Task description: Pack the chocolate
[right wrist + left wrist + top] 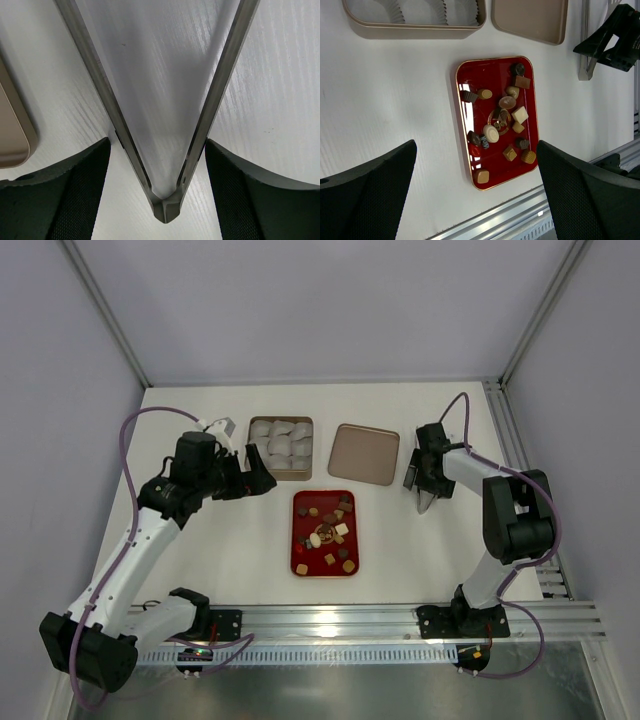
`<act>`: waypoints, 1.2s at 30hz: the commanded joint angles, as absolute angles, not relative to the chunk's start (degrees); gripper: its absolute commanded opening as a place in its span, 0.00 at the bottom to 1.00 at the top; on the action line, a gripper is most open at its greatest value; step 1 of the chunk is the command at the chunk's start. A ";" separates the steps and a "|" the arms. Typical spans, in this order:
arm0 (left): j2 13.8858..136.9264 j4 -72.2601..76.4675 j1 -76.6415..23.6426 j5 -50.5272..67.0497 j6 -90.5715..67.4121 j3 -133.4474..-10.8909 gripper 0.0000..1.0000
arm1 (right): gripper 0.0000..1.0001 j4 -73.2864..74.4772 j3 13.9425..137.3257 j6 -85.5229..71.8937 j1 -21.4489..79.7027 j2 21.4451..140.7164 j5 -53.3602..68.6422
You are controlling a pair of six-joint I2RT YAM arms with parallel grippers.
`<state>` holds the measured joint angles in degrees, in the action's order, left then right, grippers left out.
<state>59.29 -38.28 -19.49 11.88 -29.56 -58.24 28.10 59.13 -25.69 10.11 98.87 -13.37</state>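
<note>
The chocolate point(325, 535) is several small dark, tan and cream pieces point(491, 133) scattered on a red tray point(296, 540) in the middle of the table. My left gripper point(262, 472) hangs above and left of the tray, open and empty; in its wrist view the tray point(490, 75) shows between the fingers of the left gripper point(476, 147). My right gripper point(427, 490) is down at the table right of the tray, open, straddling metal tongs point(426, 504). The right wrist view shows the right gripper point(157, 142) with its pads just outside the arms of the spread V-shaped tongs point(167, 207).
A tan tin box point(250, 440) holding white crinkled paper cups stands behind the tray, its wall point(415, 32) near the top of the left wrist view. Its flat lid point(364, 454) lies to the right, beside the tongs point(10, 130). An aluminium rail point(350, 620) runs along the near edge.
</note>
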 commanded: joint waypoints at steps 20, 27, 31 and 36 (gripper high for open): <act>59.24 -36.04 -19.60 12.57 -29.36 -58.18 1.00 | 0.73 25.14 63.02 -23.47 7.21 102.48 -9.84; 59.41 -36.04 -19.60 12.48 -29.44 -58.01 1.00 | 0.67 24.61 62.58 -21.45 6.50 103.10 -8.18; 59.41 -36.03 -19.60 12.48 -29.44 -58.01 1.00 | 0.67 25.31 62.84 -21.36 6.59 103.36 -8.17; 59.33 -36.04 -19.60 12.66 -29.53 -58.01 1.00 | 0.63 24.17 61.53 -21.10 6.50 102.48 -8.17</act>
